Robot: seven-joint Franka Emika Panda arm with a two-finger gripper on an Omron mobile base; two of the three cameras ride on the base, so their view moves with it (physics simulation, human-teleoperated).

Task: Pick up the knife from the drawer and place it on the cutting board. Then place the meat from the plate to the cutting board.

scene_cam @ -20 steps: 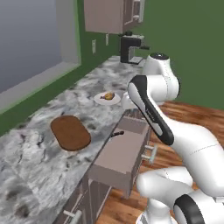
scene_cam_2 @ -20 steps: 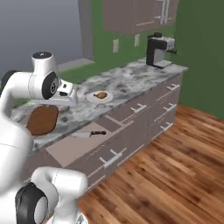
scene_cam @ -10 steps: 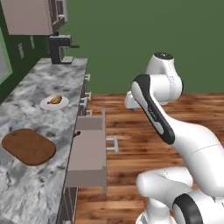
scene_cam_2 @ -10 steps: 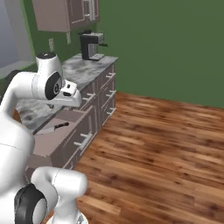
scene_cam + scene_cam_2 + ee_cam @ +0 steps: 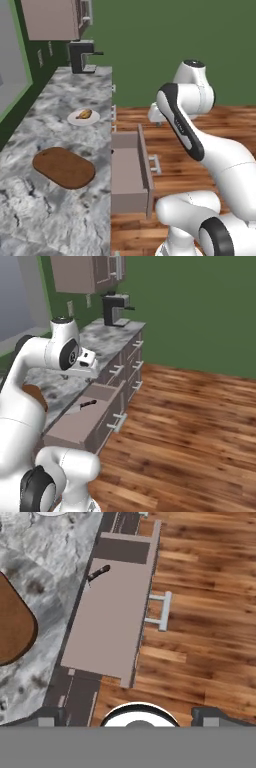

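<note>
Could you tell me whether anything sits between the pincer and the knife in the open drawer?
Nothing visible does: the knife lies uncovered at the back of the open drawer, with the open pincer above it.

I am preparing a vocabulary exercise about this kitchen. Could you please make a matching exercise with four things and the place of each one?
Things:
1. knife
2. meat
3. cutting board
4. coffee machine

Places:
A. on the white plate
B. at the far end of the counter
C. inside the open drawer
D. flat on the counter, nearer than the plate

Pairs: 1-C, 2-A, 3-D, 4-B

Base (both cameras) apparently swung rightward.
</note>
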